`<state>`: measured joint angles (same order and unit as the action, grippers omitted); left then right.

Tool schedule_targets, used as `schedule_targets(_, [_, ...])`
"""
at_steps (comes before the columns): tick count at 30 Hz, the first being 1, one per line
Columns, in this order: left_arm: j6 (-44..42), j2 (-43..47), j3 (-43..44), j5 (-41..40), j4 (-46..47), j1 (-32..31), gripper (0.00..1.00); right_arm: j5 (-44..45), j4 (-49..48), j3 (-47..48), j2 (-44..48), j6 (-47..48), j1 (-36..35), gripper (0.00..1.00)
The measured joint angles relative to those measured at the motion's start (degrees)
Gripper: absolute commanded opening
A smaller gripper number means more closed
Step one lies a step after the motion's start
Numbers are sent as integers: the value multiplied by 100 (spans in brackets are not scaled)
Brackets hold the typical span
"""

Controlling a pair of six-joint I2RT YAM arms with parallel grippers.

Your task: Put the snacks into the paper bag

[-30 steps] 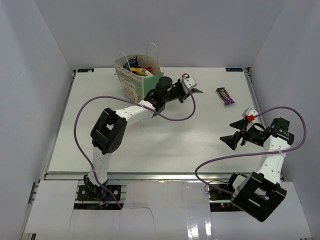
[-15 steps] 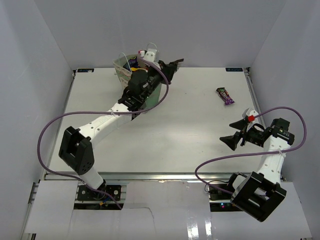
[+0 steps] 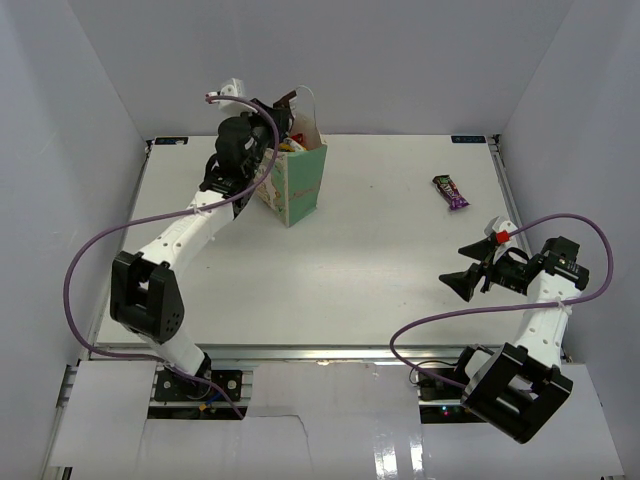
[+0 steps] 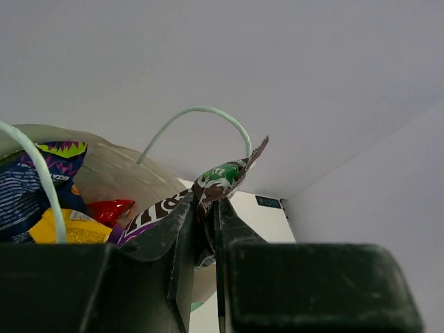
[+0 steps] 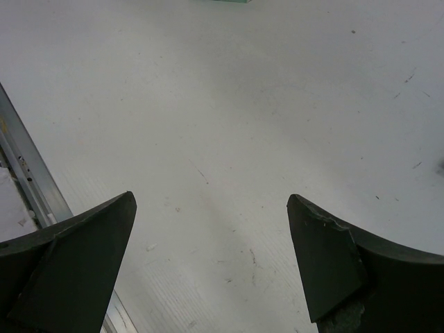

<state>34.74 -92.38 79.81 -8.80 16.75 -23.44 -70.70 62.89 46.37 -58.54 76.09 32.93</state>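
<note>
Left pincer [image 4: 206,208]: my fingers are drawn almost together, clamped on the lower end of a small candy packet [image 4: 222,179].
Small candy packet: brown wrapper with a green patch; its crimped end sticks up past my fingertips.
Where I hold it: high at the far left of the table [image 3: 350,260], at the open top of the paper bag [image 3: 298,180] and close to one pale loop handle [image 4: 201,111].
Paper bag: upright, with a mint-green side facing the middle of the table; my left arm reaches over it and hides part of its mouth.
Inside the bag: a blue-purple bag [image 4: 35,180], a yellow pack [image 4: 66,225] and something red [image 4: 111,208] lie together against the inner wall.
Right pincer [image 3: 470,265]: spread wide and gripping nothing, with bare tabletop between the fingers, hanging low over the near right of the table.
Dark purple bar [image 3: 450,191]: flat on the table at the far right, well apart from the bag and from both pincers.
</note>
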Motion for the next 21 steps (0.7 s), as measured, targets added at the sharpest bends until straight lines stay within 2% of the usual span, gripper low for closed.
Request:
schedule_targets(6, [365,-726,579,396,-144,234,1,0,0,0,-7,0,2,95])
schedule_targets(7, [400,-846,675,448,-175,260,7,0,0,0,-7,0,2,95])
schedule_targets(8, [433,-949,756,490,-184,275,22,0,0,0,-7,0,2,95])
schedule_targets(11, [535,-1220,984,614,-225,328,48,0,0,0,-9,0,2,95])
schedule_targets(12, [564,-1279,1025,678,-240,339,61,0,0,0,-9,0,2,95])
schedule_targets(16, [654,-1375,1176,1001,-275,350,81,2,-2,0,-48,2,2,95])
schedule_targets(21, [597,-1386,1338,1303,-240,348,84,4,-2,0,-111,2,2,95])
